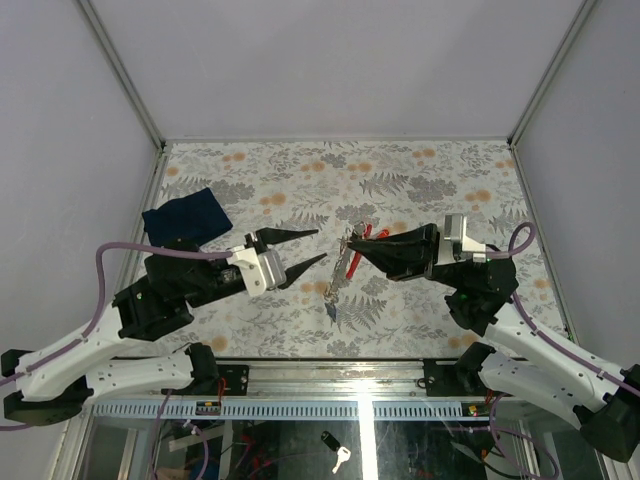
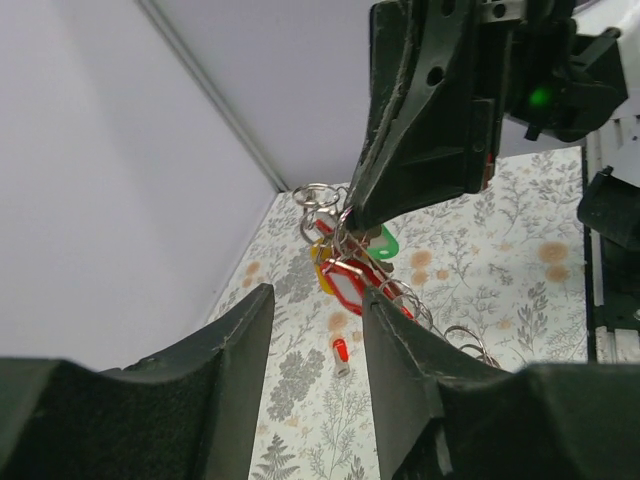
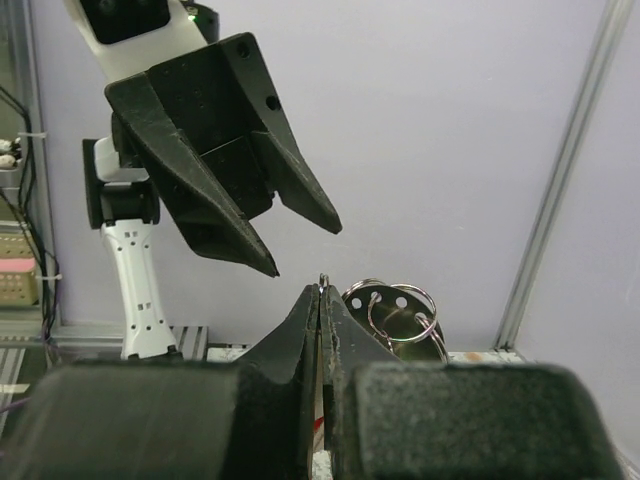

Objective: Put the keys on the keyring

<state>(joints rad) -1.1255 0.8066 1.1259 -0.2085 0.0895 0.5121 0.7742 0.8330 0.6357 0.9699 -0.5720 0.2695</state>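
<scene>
Keys (image 2: 345, 282) hung from the keyring (image 2: 318, 197), clamped in the shut right tool (image 1: 356, 243) above the worktop (image 1: 420, 180). The left tool (image 1: 320, 245) stood half-open and empty just beside them; threading needed that ring held steady.

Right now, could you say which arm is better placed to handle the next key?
Probably left: the left pincer, open and empty, faces the thin metal keyring with coloured-tag keys, which the right pincer is shut on.
</scene>
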